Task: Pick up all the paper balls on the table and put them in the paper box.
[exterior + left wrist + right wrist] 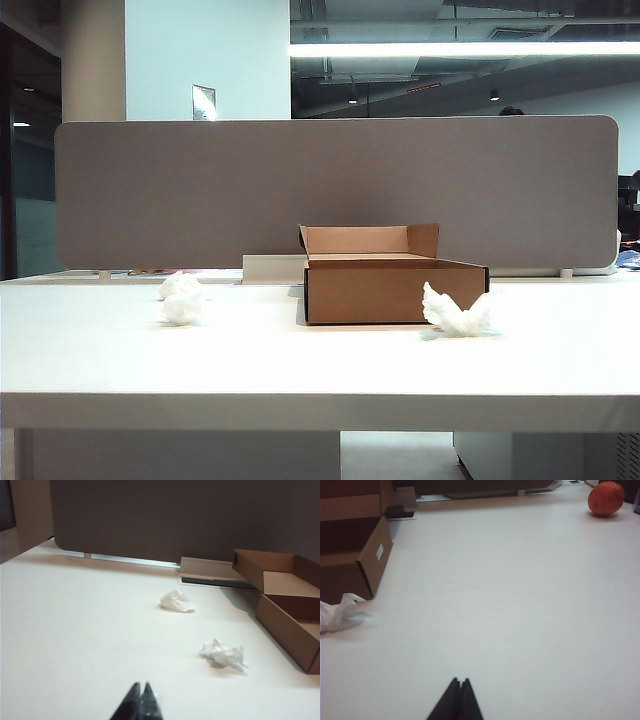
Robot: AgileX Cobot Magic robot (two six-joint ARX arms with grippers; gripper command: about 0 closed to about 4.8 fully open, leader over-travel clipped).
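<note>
**Three paper balls wait on the table**

You have three paper balls: two [181,286] [183,309] at the box's [395,290] nine o'clock, one [456,314] at four. Your left claw [140,700] and right claw [457,700] are closed, empty, well short of them.

The white bench [300,370] carries the brown paper box [390,288] near its middle, toward the rear. Two paper balls [181,300] lie close together to the box's left, well apart from it; a third paper ball [455,313] rests just beside the box's front right corner. An orange ball [606,498] sits far right. A raised greyish-beige cable flap stands behind the box
</note>
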